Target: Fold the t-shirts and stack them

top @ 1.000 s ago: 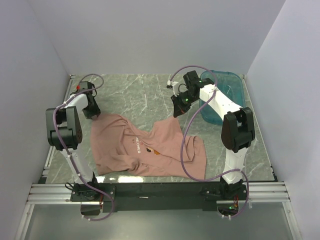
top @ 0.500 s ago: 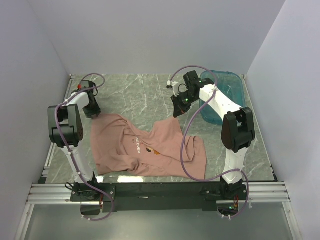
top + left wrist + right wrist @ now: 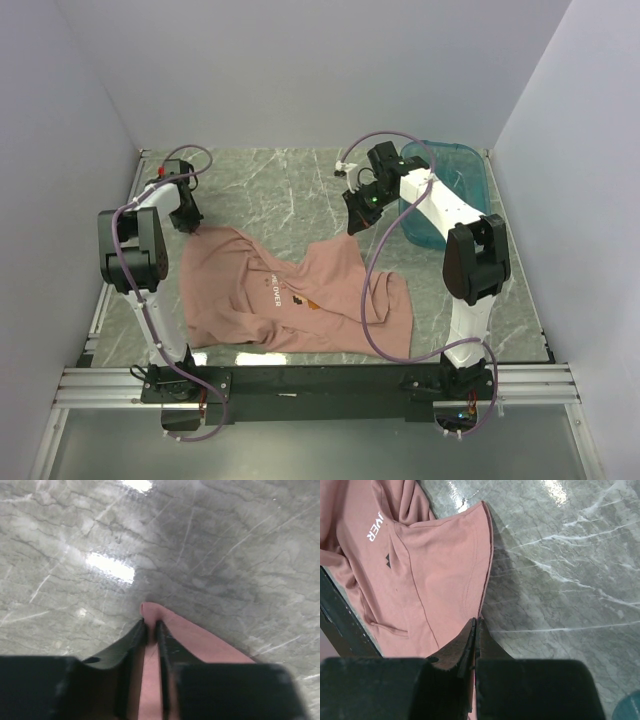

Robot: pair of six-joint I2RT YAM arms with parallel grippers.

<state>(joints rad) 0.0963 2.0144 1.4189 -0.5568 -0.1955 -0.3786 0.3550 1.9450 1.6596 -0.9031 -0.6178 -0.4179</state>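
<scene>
Top external view: I am watching the t-shirt [image 3: 250, 300] lying rumpled and half spread on the marble table [image 3: 280, 185], filling the near-left and middle of the surface between the two arms. Its chest print [image 3: 285, 292] is facing up, white letters beside small dark and orange marks. The left gripper [image 3: 191, 224] is sitting at the shirt's far-left corner, low over the table. The right gripper [image 3: 353, 226] is meeting the shirt's far-right edge, where the cloth is rising to a peak. The teal tub [image 3: 472, 180] is standing at the far right of the table, apart from the shirt and partly behind the right arm. That arm's purple cable [image 3: 368, 290] is hanging in a loop across the shirt's right side in this view.

On the left wrist camera I am seeing the two dark fingers [image 3: 131, 640] standing narrowly apart with pink cloth filling the slit between them. A small rounded tip of fabric is poking out just past the fingertips, and more of it is trailing off to the right over the grey marble. So the left pincer is nipping that corner.

On the right wrist camera the fingers are pressing together, with no gap showing, and the shirt's stitched edge is running straight into their tips. The right pincer is pinching the hem, and the rest of the shirt is spreading away to the left with the white lettering in sight.
</scene>
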